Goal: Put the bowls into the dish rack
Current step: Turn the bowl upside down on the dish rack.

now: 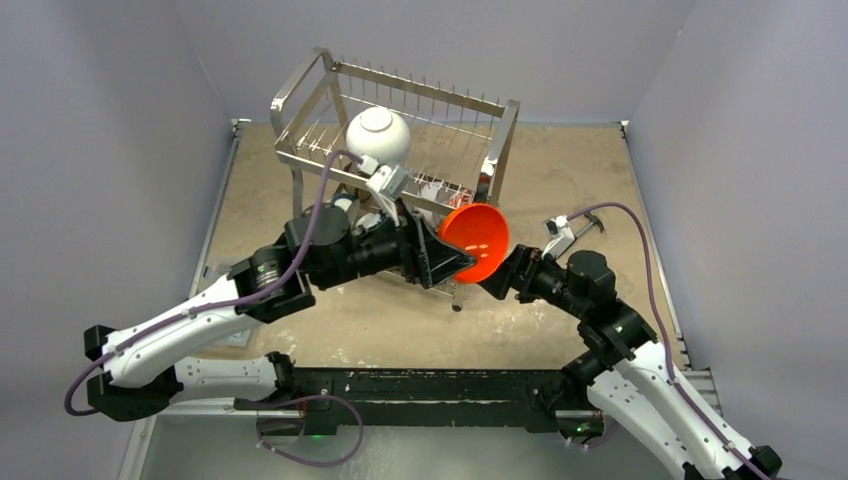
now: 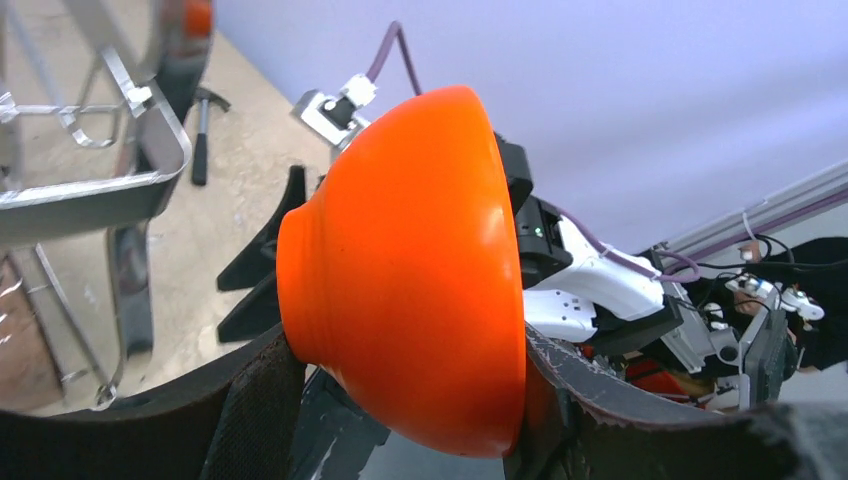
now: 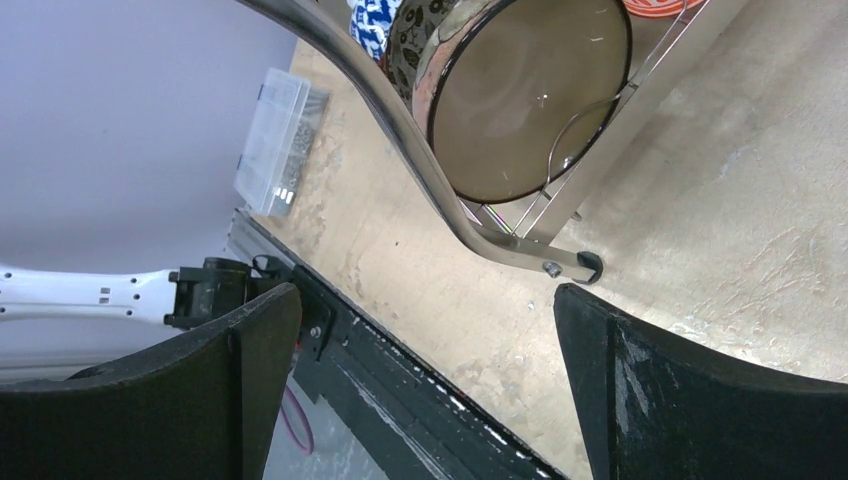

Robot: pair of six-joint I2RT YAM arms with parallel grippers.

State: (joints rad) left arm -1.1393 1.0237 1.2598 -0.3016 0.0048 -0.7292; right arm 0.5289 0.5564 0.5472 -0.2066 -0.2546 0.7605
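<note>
While left tool (image 1: 452, 258) pinches orange bowl (image 1: 478, 238) near dish rack (image 1: 503, 140) — right tool (image 3: 425, 340) gapes empty.

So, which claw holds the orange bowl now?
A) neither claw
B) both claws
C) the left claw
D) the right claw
C: the left claw is clamped on the orange bowl, while the right claw stands open and empty.

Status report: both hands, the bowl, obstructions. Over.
Left hand gripping orange bowl. Right hand open, empty. Dish rack just ahead, white bowl on top tier.
</note>
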